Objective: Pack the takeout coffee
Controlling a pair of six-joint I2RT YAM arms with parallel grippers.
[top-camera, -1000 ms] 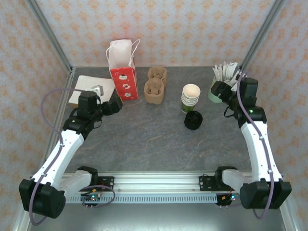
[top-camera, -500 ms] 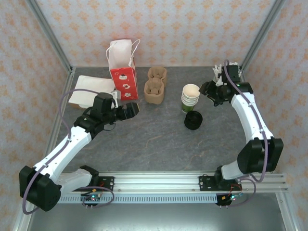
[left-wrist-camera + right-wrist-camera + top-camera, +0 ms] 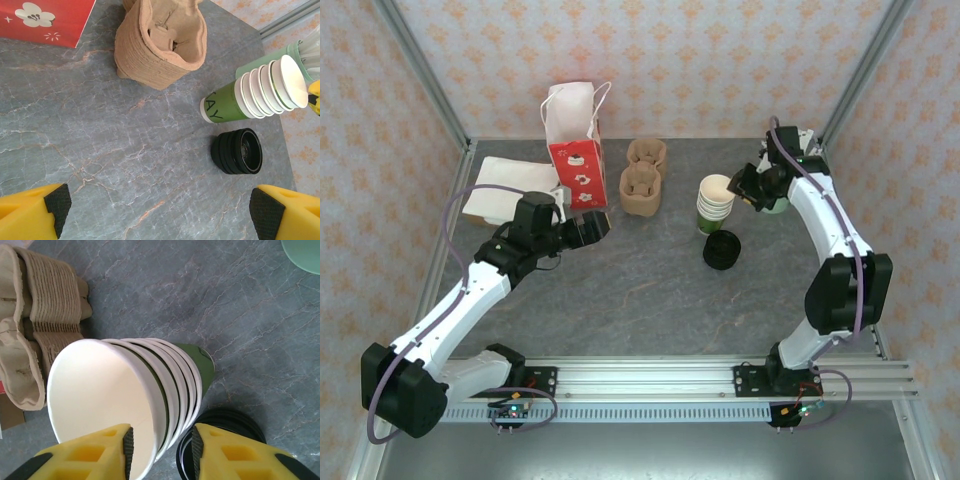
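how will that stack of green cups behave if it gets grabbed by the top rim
Probably light: the stack of green cups looks like thin paper, and the top one is empty. The rim likely flexes under a pinch from the right gripper. Nested cups may cling, so several could lift together, and the stack looks apt to tip if pushed.

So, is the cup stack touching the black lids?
Apart. The left wrist view shows bare table between the cup stack and the black lids.
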